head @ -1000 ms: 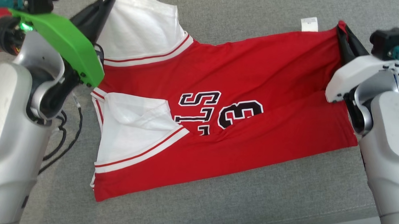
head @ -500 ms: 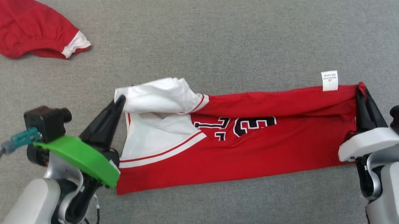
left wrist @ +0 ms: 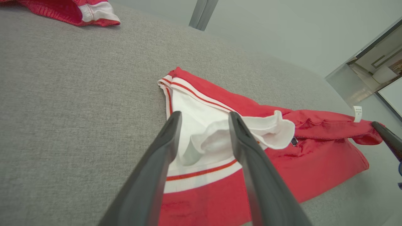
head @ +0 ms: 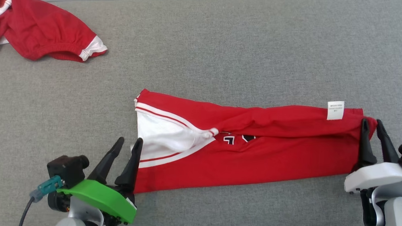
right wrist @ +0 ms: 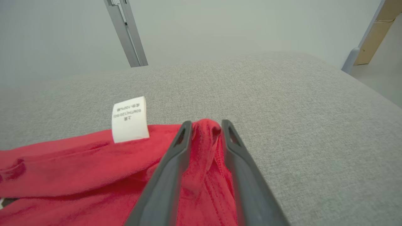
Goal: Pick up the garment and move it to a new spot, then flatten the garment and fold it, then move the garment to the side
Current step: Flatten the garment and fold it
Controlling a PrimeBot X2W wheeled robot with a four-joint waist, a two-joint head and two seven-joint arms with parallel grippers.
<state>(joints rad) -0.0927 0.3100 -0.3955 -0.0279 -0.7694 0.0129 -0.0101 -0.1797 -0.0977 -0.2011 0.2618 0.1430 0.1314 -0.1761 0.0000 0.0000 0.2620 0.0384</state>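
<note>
Jersey point(head: 253, 152), red and folded into a long band, lies on the grey surface point(head: 224, 53), long axis running across with one end at each arm. The left pincer point(head: 129, 142) is parted and empty just beside the white sleeve end point(head: 162, 138). The right pincer point(head: 372, 122) straddles the bunched hem corner point(right wrist: 204, 131) near the care label point(head: 335, 110), jaws slightly apart, grip uncertain. An end-to-end fold looks likely next; another red garment point(head: 45, 28) lies well apart, far left

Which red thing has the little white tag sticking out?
The long folded jersey in front, tag on its far edge. The crumpled garment far left shows none.
</note>
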